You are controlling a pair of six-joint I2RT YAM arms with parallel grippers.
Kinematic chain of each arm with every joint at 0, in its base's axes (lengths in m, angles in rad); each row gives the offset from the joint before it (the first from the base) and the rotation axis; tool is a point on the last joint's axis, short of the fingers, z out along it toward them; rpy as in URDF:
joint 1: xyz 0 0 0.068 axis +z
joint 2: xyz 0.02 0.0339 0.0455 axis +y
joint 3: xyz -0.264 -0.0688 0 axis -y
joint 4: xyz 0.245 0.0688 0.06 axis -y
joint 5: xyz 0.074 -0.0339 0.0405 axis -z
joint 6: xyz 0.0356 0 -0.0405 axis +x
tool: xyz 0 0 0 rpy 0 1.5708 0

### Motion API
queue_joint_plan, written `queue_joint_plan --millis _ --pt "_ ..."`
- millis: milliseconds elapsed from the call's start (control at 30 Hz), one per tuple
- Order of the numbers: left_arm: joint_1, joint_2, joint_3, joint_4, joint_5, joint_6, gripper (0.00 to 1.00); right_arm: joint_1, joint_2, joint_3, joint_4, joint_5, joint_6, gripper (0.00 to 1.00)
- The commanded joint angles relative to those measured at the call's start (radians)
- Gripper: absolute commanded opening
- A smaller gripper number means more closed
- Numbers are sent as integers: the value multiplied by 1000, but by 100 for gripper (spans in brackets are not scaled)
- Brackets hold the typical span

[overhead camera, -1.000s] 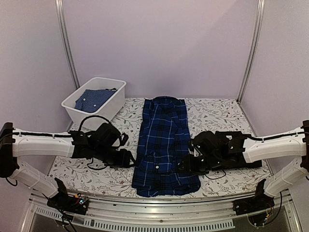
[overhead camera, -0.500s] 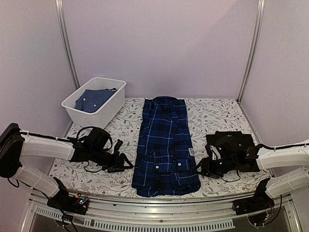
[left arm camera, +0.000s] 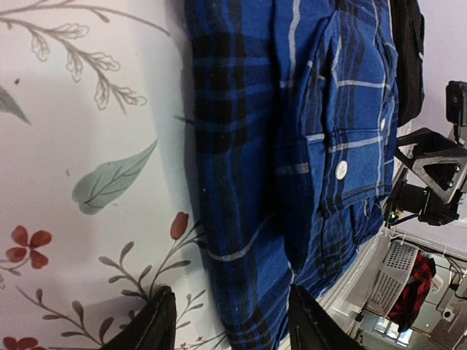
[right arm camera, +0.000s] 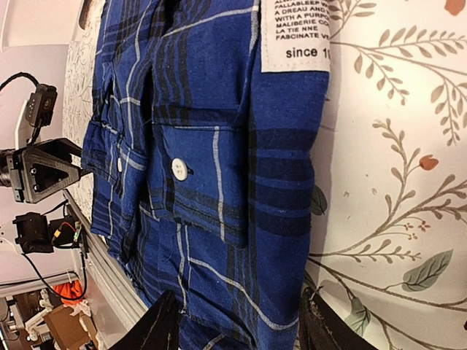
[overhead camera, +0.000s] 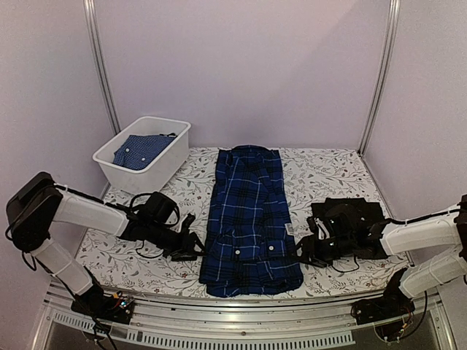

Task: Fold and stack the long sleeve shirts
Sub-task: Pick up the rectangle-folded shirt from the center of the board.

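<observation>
Here the left gripper (overhead camera: 191, 246) sits low over the worktop (overhead camera: 321, 171), jaws half parted and empty, with the plaid shirt (overhead camera: 248, 211) just ahead of it. The right gripper (overhead camera: 301, 251), likewise parted and empty, faces that shirt's other edge. The black shirt (overhead camera: 363, 209) lies behind it.

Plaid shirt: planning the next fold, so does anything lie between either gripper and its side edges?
Nothing visible does. The left gripper and right gripper each face the plaid shirt's edge directly, with only flowered table cover beside it.
</observation>
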Motion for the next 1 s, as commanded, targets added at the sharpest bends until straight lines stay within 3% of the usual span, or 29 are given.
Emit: queue_joint_plan --millis 0,700,967 --pt "6 50 23 -4 5 4 53 -7 36 -8 72 -29 -18 55" --pt "-31 178 93 40 -7 -25 52 -11 145 -9 176 -33 22 54" --pt "-54 223 117 40 0 -29 39 -11 196 13 201 -51 25 52"
